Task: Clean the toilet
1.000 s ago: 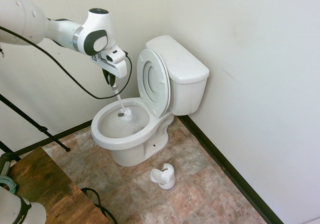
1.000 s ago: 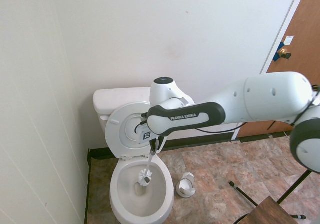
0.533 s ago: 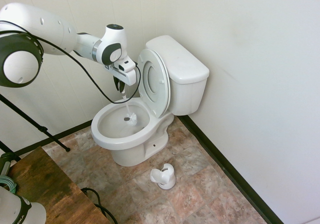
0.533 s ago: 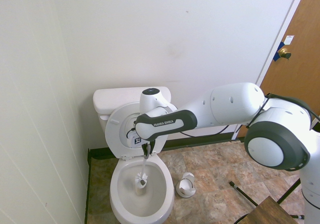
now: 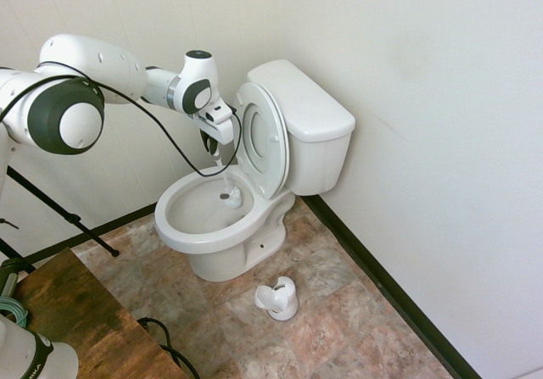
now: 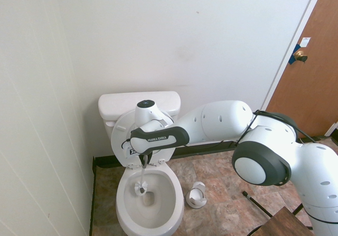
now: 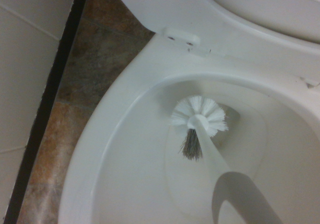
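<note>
The white toilet (image 5: 254, 184) (image 6: 148, 194) stands in the corner with its seat and lid raised against the tank (image 5: 304, 112). My gripper (image 5: 212, 152) (image 6: 143, 161) hangs over the back of the bowl, shut on the thin white handle of a toilet brush. The brush head (image 5: 229, 197) (image 6: 140, 188) (image 7: 199, 117) is down inside the bowl, near its rear wall, bristles white with a darker tuft. The handle (image 7: 235, 184) rises from the head toward the wrist camera.
A small white brush holder (image 5: 277, 298) (image 6: 197, 195) sits on the tiled floor beside the toilet's base. White walls close in behind and beside the tank. A wooden table corner (image 5: 76, 311) is near the front. A brown door (image 6: 311, 72) is at the right.
The arm has swung toward the raised seat, carrying the brush from the middle of the bowl to its rear part. The gripper stayed shut on the handle.
</note>
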Robot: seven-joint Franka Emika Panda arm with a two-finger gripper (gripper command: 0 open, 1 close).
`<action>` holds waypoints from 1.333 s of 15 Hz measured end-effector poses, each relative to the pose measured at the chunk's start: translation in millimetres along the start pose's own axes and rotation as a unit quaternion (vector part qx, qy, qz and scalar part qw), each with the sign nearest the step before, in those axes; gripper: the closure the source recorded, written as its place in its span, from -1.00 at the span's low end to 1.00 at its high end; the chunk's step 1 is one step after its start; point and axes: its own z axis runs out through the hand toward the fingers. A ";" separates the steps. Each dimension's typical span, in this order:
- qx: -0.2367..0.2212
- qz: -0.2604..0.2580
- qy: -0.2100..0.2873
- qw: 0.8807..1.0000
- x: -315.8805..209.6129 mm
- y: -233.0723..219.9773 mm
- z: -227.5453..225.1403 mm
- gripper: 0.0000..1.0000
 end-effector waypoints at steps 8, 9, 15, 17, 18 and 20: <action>-0.007 -0.021 0.005 1.000 -29.7 -18.5 18.4 1.00; -0.010 -0.023 0.005 1.000 -31.6 -17.7 19.8 1.00; -0.025 -0.031 -0.004 0.999 -53.2 20.4 21.9 1.00; -0.032 -0.031 -0.007 0.999 -57.5 41.0 17.8 1.00; -0.035 -0.030 -0.011 0.999 -55.8 52.8 17.6 1.00; -0.039 -0.019 -0.022 0.999 -38.1 80.9 22.6 1.00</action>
